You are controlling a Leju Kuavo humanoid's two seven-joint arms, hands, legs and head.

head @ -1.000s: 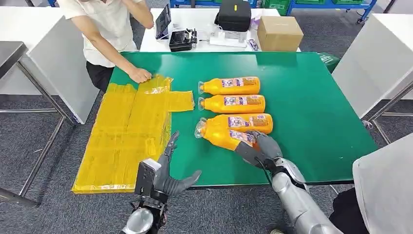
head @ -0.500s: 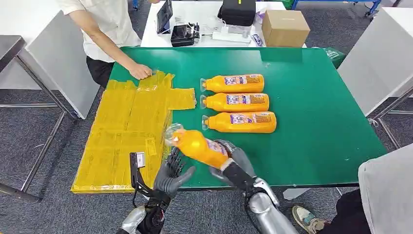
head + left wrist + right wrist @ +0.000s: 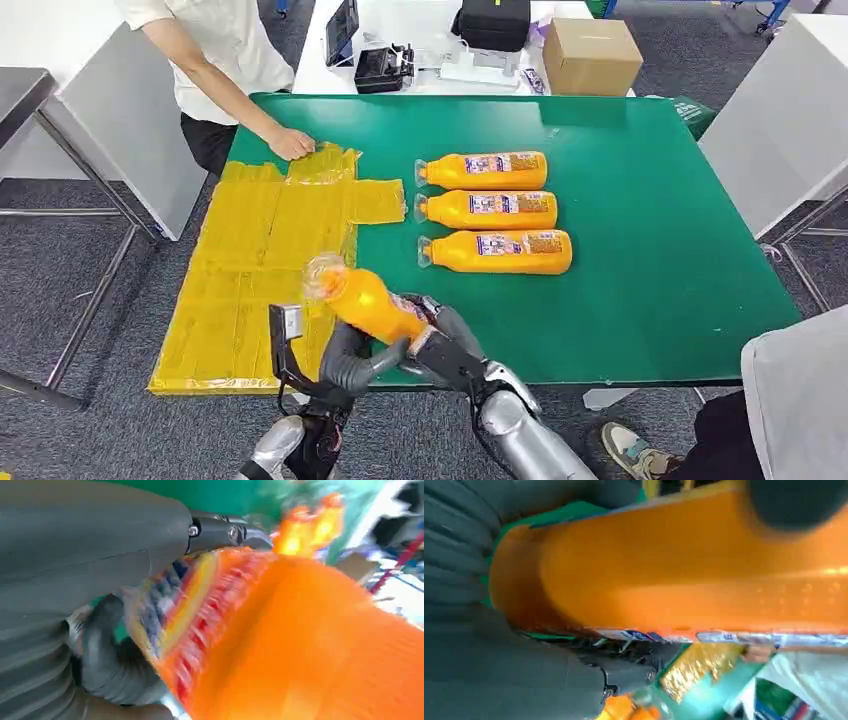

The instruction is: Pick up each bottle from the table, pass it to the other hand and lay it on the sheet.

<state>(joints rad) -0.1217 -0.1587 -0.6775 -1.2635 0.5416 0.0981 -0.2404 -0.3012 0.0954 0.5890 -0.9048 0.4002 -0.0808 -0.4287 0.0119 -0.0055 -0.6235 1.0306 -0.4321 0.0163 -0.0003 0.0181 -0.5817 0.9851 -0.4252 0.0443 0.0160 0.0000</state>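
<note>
An orange bottle with a clear cap is held tilted above the table's front edge, cap toward the yellow sheet. My right hand grips its base end. My left hand wraps around its middle from below, thumb against it. Up close, the left wrist view has the bottle between my fingers and thumb. The right wrist view looks along the bottle's side. Three more orange bottles lie side by side on the green table.
A person stands at the table's far left, one hand pressing on the sheet's far corner. Behind the green table is a white table with a cardboard box, a black case and electronics. Grey panels flank both sides.
My right hand lifted the front bottle off the table and carried it left toward the sheet. My left hand rose and closed around it.
</note>
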